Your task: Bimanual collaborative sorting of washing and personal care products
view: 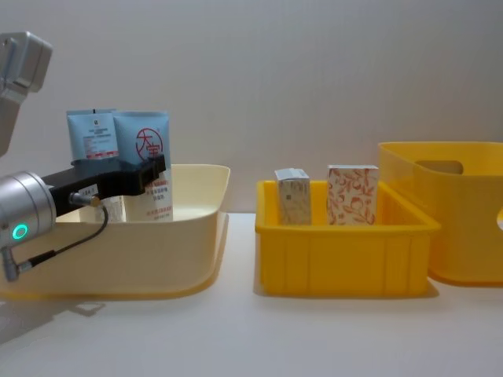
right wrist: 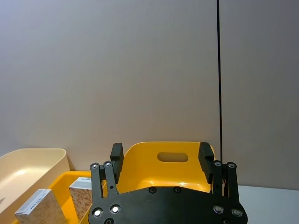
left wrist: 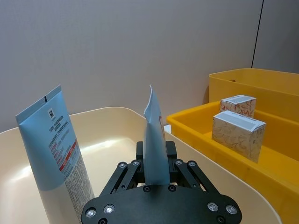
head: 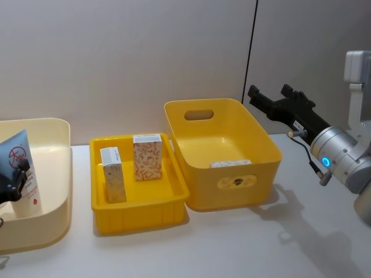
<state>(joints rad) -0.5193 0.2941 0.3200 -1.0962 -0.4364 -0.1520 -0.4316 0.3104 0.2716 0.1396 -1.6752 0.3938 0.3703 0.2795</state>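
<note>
Blue tube (view: 144, 141) sits clamped in left hand (left wrist: 155, 150) inside cream tub (view: 181, 228); right hand (right wrist: 161, 154) hovers open near yellow crate (head: 255, 145)

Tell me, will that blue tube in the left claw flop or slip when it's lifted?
It probably flexes a little: the tube looks thin and flat edge-on in the left gripper. It is likely light, and its smooth printed skin might slip. The right gripper hovers open, idle, near the yellow crate.
</note>
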